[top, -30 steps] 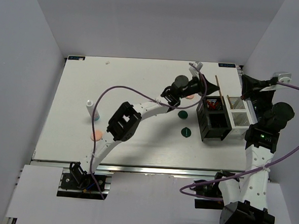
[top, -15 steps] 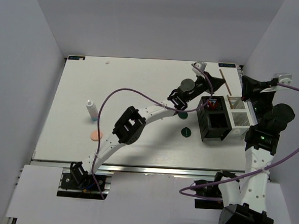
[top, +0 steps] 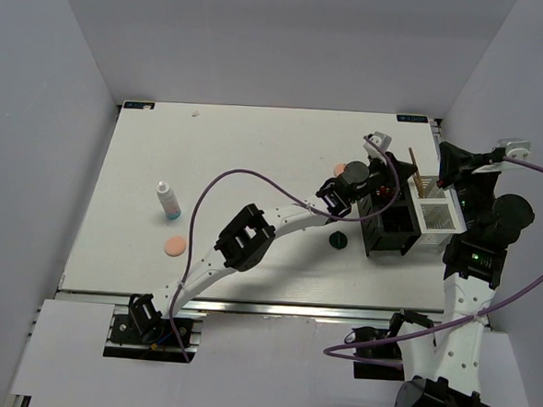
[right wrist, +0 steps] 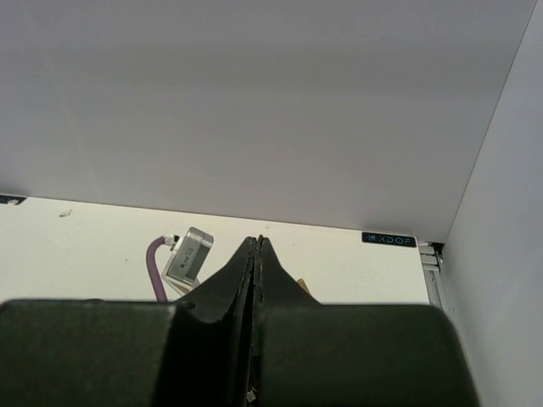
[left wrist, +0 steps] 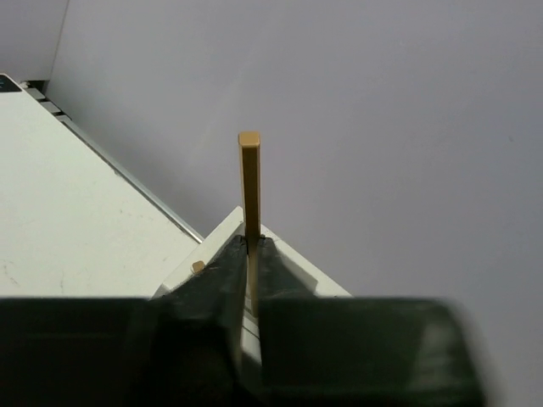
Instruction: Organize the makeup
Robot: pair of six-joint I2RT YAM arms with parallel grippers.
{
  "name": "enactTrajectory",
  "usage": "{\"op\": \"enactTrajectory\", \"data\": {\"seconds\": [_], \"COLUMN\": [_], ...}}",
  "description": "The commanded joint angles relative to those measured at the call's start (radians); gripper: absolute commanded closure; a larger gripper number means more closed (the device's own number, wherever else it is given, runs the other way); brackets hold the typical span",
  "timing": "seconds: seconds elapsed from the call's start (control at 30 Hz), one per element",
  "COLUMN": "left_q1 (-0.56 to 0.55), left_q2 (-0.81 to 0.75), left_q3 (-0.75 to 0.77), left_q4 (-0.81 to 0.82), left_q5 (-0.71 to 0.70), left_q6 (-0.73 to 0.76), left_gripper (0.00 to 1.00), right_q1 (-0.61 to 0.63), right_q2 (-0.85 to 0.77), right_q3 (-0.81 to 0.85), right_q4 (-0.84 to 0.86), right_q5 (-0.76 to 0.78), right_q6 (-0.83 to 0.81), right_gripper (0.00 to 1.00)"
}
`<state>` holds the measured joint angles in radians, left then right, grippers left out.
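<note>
jutting from the left pincer (left wrist: 251, 253), a slim square-ended tan stick (left wrist: 249, 180)

White arms (top: 284, 219), black joints (top: 244, 241), purple cables (top: 241, 172).

A black-and-white compartment box (top: 389, 243) stands near the right edge of the white tabletop (top: 256, 156), enclosed by pale walls (top: 282, 38).

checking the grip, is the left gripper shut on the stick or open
Shut on the stick: the left gripper pinches it, its end poking out beyond.
</note>
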<state>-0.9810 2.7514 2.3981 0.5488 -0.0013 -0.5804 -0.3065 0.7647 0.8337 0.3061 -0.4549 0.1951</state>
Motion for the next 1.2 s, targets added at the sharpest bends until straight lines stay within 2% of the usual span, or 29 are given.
{"op": "enactTrajectory", "data": {"seconds": [0.0, 0.07, 0.1, 0.23, 0.3, 0.33, 0.4, 0.43, 0.47, 0.5, 0.53, 0.57, 0.6, 0.63, 0.67, 0.7, 0.73, 0.77, 0.8, 0.83, 0.87, 0.9, 0.93, 1.0, 1.17], "left_q1": [-0.004, -0.008, -0.01, -0.01, -0.005, -0.001, 0.025, 0.039, 0.054, 0.094, 0.117, 0.14, 0.19, 0.22, 0.247, 0.302, 0.33, 0.352, 0.393, 0.413, 0.43, 0.458, 0.472, 0.49, 0.49], "left_q2": [-0.021, -0.022, -0.029, -0.056, -0.074, -0.099, -0.139, -0.194, -0.228, -0.267, -0.312, -0.417, -0.479, -0.542, -0.665, -0.724, -0.778, -0.879, -0.925, -0.97, -1.013, -1.089, -1.123, -1.224, -1.447], "left_q3": [0.024, 0.026, 0.021, 0.018, 0.013, 0.013, -0.016, -0.037, -0.068, -0.145, -0.195, -0.256, -0.325, -0.481, -0.557, -0.626, -0.743, -0.796, -0.844, -0.932, -0.977, -1.017, -1.09, -1.158, -1.402], "left_q4": [-0.009, -0.007, -0.004, 0.011, 0.017, 0.019, 0.02, 0.025, 0.039, 0.043, 0.043, 0.051, 0.068, 0.085, 0.105, 0.1, 0.085, 0.027, -0.015, -0.108, -0.146, -0.191, -0.278, -0.357, -0.469], "left_q5": [-0.017, -0.008, 0.0, 0.0, -0.005, -0.011, -0.042, -0.046, -0.048, -0.049, -0.052, -0.06, -0.055, -0.051, -0.046, -0.034, -0.02, -0.006, 0.041, 0.064, 0.087, 0.124, 0.142, 0.161, 0.094], "left_q6": [0.021, 0.024, 0.027, 0.039, 0.043, 0.057, 0.066, 0.071, 0.071, 0.07, 0.06, 0.051, 0.045, 0.036, 0.027, 0.018, 0.008, 0.007, 0.005, 0.004, -0.002, -0.012, -0.024, -0.016, 0.005], "left_gripper": [0.73, 0.57, 0.41, 0.32, 0.33, 0.35, 0.56, 0.67, 0.89, 0.99, 1.0, 1.0, 1.0, 1.0, 1.0, 1.0, 0.92, 0.8, 0.53, 0.43, 0.37, 0.27, 0.23, 0.14, 0.11], "right_q1": [-0.003, -0.003, -0.002, -0.003, -0.003, -0.002, -0.003, -0.003, -0.003, -0.002, -0.002, 0.001, 0.012, 0.033, 0.103, 0.163, 0.241, 0.383, 0.427, 0.513, 0.561, 0.596, 0.665, 0.72, 0.834], "right_q2": [-0.013, -0.018, -0.021, -0.022, -0.025, -0.027, -0.027, -0.021, -0.015, -0.001, 0.034, 0.056, 0.082, 0.14, 0.171, 0.209, 0.281, 0.31, 0.323, 0.329, 0.341, 0.361, 0.413, 0.497, 0.68], "right_q3": [-0.005, -0.007, -0.011, -0.021, -0.028, -0.031, -0.031, -0.03, -0.024, -0.004, 0.008, 0.025, 0.063, 0.093, 0.138, 0.222, 0.255, 0.268, 0.256, 0.198, 0.177, 0.171, 0.17, 0.173, 0.249], "right_q4": [0.011, 0.005, 0.005, 0.007, 0.011, 0.013, 0.005, 0.002, -0.01, -0.045, -0.062, -0.094, -0.198, -0.302, -0.466, -0.76, -0.871, -0.942, -0.944, -0.836, -0.8, -0.791, -0.795, -0.8, -0.877], "right_q5": [0.016, 0.016, 0.013, -0.025, -0.088, -0.131, -0.299, -0.405, -0.448, -0.509, -0.634, -0.692, -0.744, -0.787, -0.766, -0.715, -0.564, -0.503, -0.449, -0.312, -0.242, -0.179, -0.088, -0.009, 0.234], "right_q6": [-0.003, -0.011, -0.014, -0.029, -0.058, -0.078, -0.146, -0.16, -0.175, -0.189, -0.212, -0.239, -0.329, -0.421, -0.562, -0.84, -0.947, -1.02, -1.028, -0.948, -0.929, -0.931, -0.944, -0.947, -0.993], "right_gripper": [1.0, 1.0, 1.0, 1.0, 0.93, 0.81, 0.67, 0.55, 0.51, 0.5, 0.5, 0.53, 0.56, 0.64, 0.68, 0.72, 0.72, 0.73, 0.72, 0.67, 0.63, 0.58, 0.51, 0.46, 0.37]}}
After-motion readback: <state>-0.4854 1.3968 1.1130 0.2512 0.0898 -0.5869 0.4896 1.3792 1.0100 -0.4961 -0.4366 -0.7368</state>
